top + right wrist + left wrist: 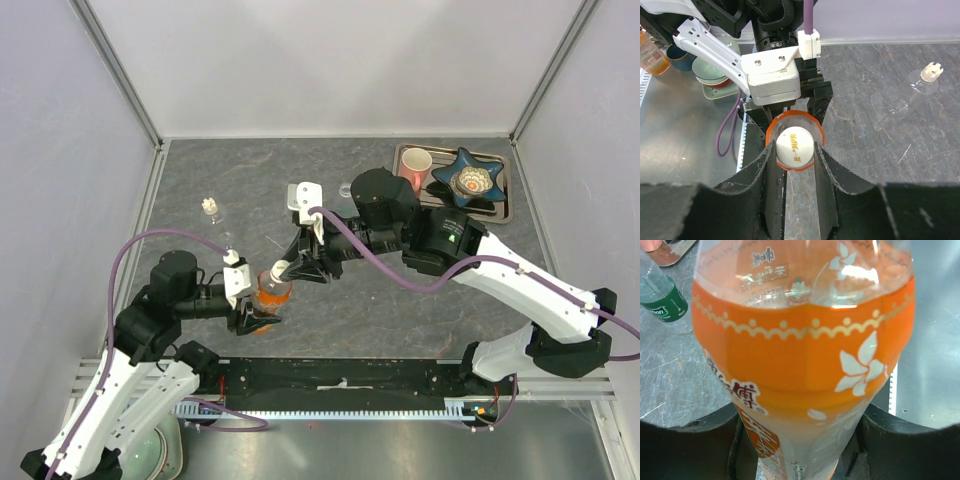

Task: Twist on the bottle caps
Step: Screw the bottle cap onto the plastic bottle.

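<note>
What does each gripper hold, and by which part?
Left gripper holds the orange bottle by its body; right gripper pinches the white cap by its sides.

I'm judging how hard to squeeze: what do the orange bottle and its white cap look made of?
The orange bottle: likely thin clear plastic under a printed film wrap, glossy; bright highlights, see-through shoulder. The white cap: probably opaque plastic, smooth semi-matte, printed lettering.
</note>
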Controlling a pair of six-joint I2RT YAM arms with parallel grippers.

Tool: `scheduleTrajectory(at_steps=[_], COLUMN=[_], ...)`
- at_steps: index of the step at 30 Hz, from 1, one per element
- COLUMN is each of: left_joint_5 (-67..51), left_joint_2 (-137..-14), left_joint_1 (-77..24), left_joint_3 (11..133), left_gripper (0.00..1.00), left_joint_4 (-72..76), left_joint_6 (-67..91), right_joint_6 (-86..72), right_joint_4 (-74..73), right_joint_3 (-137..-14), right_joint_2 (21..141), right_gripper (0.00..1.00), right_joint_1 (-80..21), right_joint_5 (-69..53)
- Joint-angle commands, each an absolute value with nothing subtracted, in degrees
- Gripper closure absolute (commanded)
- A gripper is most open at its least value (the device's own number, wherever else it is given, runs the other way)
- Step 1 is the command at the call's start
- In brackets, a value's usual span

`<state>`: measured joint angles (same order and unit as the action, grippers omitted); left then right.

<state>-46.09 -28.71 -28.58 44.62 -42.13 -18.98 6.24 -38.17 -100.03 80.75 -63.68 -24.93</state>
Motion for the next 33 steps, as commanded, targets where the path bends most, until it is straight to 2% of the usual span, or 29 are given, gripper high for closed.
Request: scheduleTrajectory(at_steps=[1, 7, 19, 25, 33], left_joint_5=[-48.78, -47.55, -43.42, -40.18, -34.19], left_joint_2=[-27.33, -29.35, -31.38, -31.03, -33.22], left_joint_1=[-28.83, -28.74, -28.74, -28.74, -28.74], left_joint_3=[47.72, 48.25, 46.14, 47.20, 50.88], left_gripper=[0.98, 0.98, 0.98, 0.98, 0.98], left_joint_4=[-37.18, -33.23, -36.04, -31.04, -24.26], left_joint_6=[-18.55, -15.21, -23.03, -19.00, -10.20], right_joint_6=[6.86, 5.36, 5.98, 4.22, 0.18], right_joint_4=[-42.98, -42.71, -50.71, -48.97, -41.49], right_joint_3=[-101.08, -101.07, -110.56, -108.64, -100.11], right_joint_2=[81.56, 83.14, 88.24, 88.07, 84.55], right_gripper=[0.85, 0.85, 0.87, 0.87, 0.89], right_joint_1=[-61.96, -61.96, -61.96, -61.96, -61.96], right_joint_5=[-24.34, -26.01, -26.45, -26.54, -24.96])
